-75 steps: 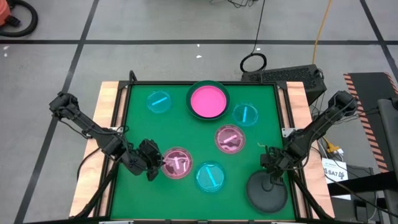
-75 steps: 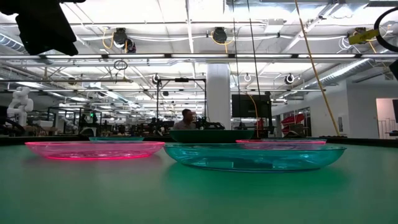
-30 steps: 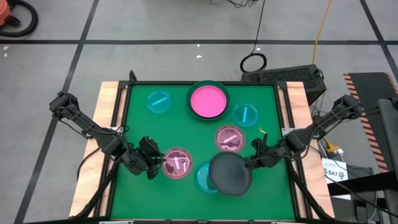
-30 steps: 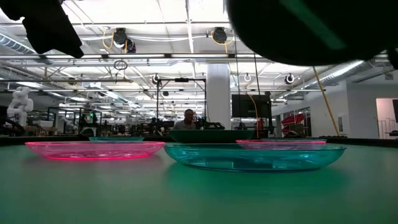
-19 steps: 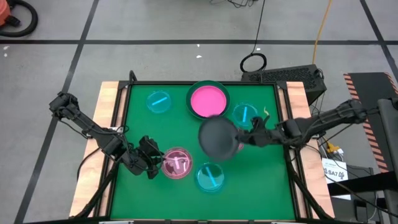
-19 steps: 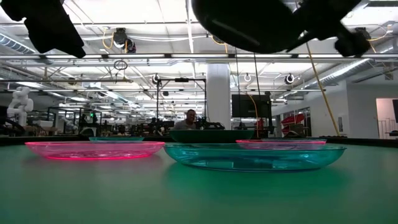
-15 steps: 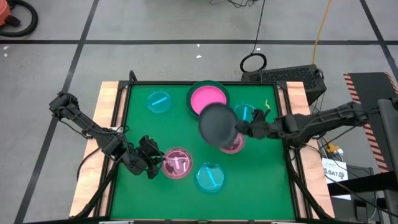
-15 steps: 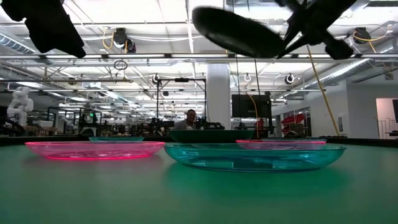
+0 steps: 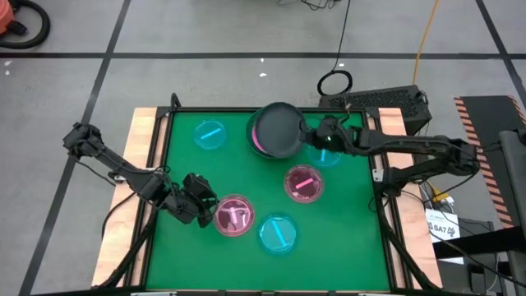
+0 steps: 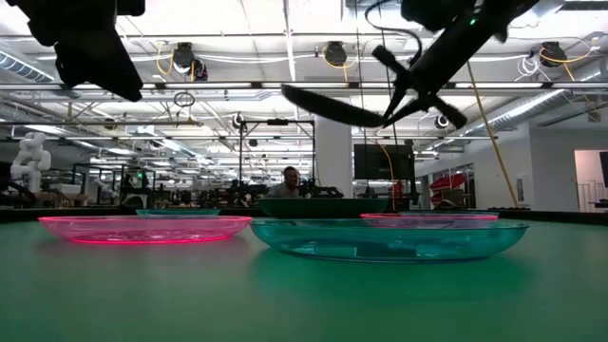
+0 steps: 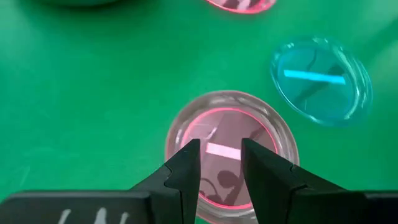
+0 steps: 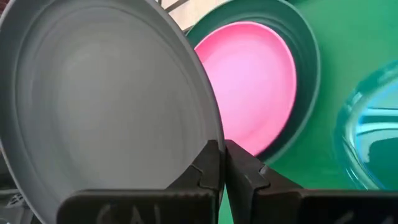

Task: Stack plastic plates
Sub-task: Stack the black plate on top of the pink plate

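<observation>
Right now I have the right tool [image 9: 316, 138] clamped on the rim of a dark grey plate [image 9: 277, 129], its fingers [image 12: 211, 163] pinched nearly together on that edge. I see the plate held in the air over the far edge of the bench [image 9: 181, 156], above the hot pink plate [image 12: 255, 93] that sits inside a dark green plate [image 12: 309, 56]. From the low view the held plate [image 10: 332, 104] is tilted, its gripped edge lower and toward the right side, its free edge raised toward the left. In the right wrist view its grey upper face faces the camera and covers part of the pink plate.

My left tool [image 9: 201, 207] waits near the near-left corner, just beside a translucent pink plate [image 9: 234, 215]; its fingers [image 11: 186, 168] stand parted with a gap between them, holding nothing, and point over that plate [image 11: 230, 149].

Flat on the bench I count a translucent cyan plate [image 9: 278, 233] at the near edge, a second translucent pink plate [image 9: 303, 182] near the middle, a cyan plate [image 9: 209, 133] toward the far-left corner, and another cyan plate [image 9: 327, 154] partly under the right arm.
</observation>
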{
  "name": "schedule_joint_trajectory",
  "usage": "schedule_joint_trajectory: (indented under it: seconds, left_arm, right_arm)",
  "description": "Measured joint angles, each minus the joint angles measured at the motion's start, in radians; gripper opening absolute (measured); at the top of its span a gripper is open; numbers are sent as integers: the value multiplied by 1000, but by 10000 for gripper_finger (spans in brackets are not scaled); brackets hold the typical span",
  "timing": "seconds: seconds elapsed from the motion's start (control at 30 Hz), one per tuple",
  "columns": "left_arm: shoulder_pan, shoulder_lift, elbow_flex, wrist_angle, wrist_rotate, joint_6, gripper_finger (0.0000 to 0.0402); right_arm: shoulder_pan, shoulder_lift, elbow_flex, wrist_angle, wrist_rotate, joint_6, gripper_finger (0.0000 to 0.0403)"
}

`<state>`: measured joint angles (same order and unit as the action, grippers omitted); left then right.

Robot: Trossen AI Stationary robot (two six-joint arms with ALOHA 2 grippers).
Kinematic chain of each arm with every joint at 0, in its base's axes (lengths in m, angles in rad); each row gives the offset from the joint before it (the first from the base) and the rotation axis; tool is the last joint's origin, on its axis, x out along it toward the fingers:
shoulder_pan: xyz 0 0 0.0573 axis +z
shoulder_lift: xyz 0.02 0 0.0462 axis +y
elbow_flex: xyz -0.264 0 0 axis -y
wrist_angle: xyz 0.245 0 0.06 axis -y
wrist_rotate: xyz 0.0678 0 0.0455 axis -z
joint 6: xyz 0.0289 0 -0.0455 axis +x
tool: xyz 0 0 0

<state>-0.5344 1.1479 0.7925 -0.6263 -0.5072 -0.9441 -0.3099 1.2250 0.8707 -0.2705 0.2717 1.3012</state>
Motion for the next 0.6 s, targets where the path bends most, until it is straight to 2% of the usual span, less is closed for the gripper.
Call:
schedule_joint_trajectory:
  seconds: [0.1, 0.23, 0.47, 0.6]
  left_arm:
    - [32, -17, 0, -18, 0, 3, 120]
    - [80, -22, 0, -14, -1, 21, 120]
    - [158, -22, 0, 2, 0, 67, 120]
    - [193, -22, 0, 2, 14, 110, 120]
  right_arm:
    - [-74, 55, 12, 66, -71, -35, 3]
    - [-145, 157, 144, 55, -137, -143, 3]
    - [-247, 375, 468, -202, -303, -424, 3]
    - [-282, 463, 569, -327, -352, -528, 3]
